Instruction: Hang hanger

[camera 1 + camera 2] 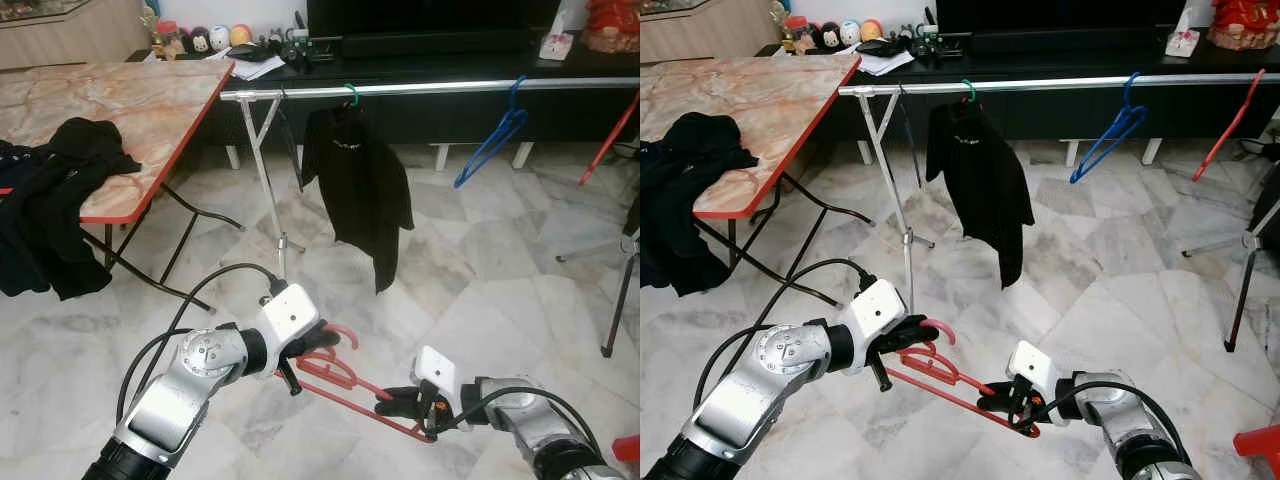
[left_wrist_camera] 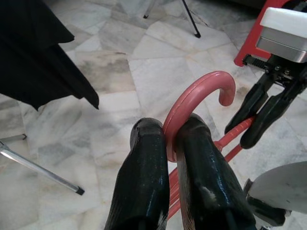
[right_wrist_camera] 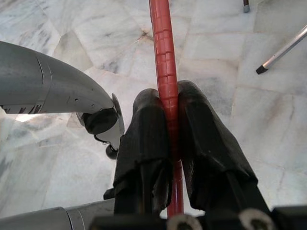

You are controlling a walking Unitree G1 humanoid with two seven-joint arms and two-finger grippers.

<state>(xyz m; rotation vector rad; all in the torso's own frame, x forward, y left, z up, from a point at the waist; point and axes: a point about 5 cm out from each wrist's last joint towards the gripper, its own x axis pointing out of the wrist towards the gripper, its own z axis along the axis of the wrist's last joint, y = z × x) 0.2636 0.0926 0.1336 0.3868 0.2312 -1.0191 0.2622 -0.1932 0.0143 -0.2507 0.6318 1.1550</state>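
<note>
Far left, a marble-top table [image 1: 150, 110] with a red edge carries a heap of black clothes [image 1: 55, 200] that hangs over its near side. Low in front of the robot, the left hand [image 1: 305, 345] is closed on the red hanger [image 1: 345, 385], its two black fingers [image 2: 144, 167] pinching the base of the pink-red hook, which curls up past the fingertips. The hanger is held in the air over the marble floor [image 1: 470, 270], slanting down toward the robot's right. At its lower end, the right hand [image 1: 400, 402] is closed on the hanger's sloping shoulder, which is squeezed between both fingers [image 3: 144, 143]. Beyond the hands, a silver rail [image 1: 420, 88] runs across the room on a folding metal stand [image 1: 265, 170]. A black shirt [image 1: 358, 190] hangs from the rail on a green hook. Further right along the rail, a blue hanger [image 1: 495, 135] hangs tilted, and another red hanger [image 1: 610, 140] hangs near the right edge. Behind the rail stands a dark TV cabinet [image 1: 440, 60], with small toys and papers on its left end.
</note>
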